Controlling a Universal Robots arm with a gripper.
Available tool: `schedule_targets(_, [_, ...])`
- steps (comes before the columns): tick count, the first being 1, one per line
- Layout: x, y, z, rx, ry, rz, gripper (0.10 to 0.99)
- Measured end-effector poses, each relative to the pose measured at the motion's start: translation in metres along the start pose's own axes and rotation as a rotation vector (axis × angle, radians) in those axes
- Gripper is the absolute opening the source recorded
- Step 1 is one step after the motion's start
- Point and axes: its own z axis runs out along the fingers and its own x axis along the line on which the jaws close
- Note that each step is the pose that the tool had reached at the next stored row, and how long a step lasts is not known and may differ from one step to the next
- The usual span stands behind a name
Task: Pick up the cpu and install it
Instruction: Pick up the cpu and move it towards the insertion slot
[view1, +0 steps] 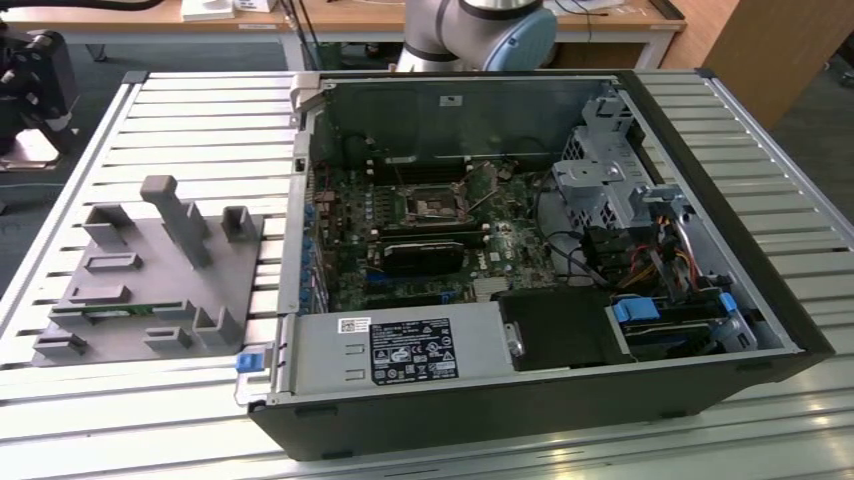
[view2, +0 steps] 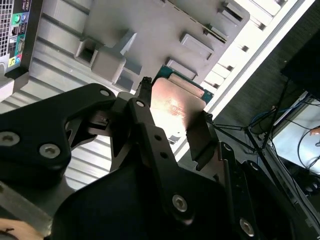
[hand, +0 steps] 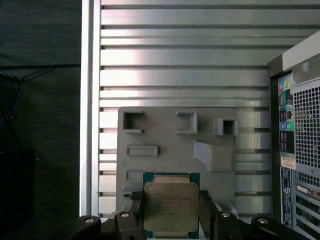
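One silvery cpu (hand: 171, 206) (square) — in tool (hand: 171, 202)

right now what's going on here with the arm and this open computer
The robot arm's black hand is shut on the small square cpu with the silvery metal top, holding it well above the grey moulded parts tray on the slatted metal table. The open black computer case lies beside that tray, and the chip is not yet in it.
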Motion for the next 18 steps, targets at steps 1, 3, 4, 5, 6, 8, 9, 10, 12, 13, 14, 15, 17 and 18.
schedule_targets(1, [-0.0009,0.0,0.0,0.0,0.0,0.0,0.533])
schedule_targets(3, [-0.0033,0.0001,0.0,0.0,0.0,0.0,0.533])
schedule_targets(4, [-0.0044,0.0001,0.0,0.0,0.0,0.0,0.533])
schedule_targets(5, [-0.0055,0.0001,0.0,0.0,0.0,0.0,0.533])
schedule_targets(6, [-0.0066,0.0001,0.0,0.0,0.0,0.0,0.533])
schedule_targets(8, [-0.0086,0.0002,0.0,0.0,0.0,0.0,0.533])
schedule_targets(9, [-0.0098,0.0002,0.0,0.0,0.0,0.0,0.533])
schedule_targets(10, [-0.0109,0.0002,0.0,-0.001,0.0,0.0,0.533])
schedule_targets(12, [-0.0131,0.0003,0.0,-0.001,0.0001,0.0,0.533])
schedule_targets(13, [-0.0141,0.0003,0.0,-0.001,0.0,0.0,0.533])
schedule_targets(14, [-0.0154,0.0003,0.0,-0.001,0.0,0.0,0.533])
schedule_targets(15, [-0.0165,0.0003,0.0,-0.001,0.0,0.0,0.533])
schedule_targets(17, [-0.0188,0.0004,0.0,-0.001,0.0,0.0,0.533])
schedule_targets(18, [-0.0199,0.0004,-0.0001,-0.001,0.0,0.0,0.533])
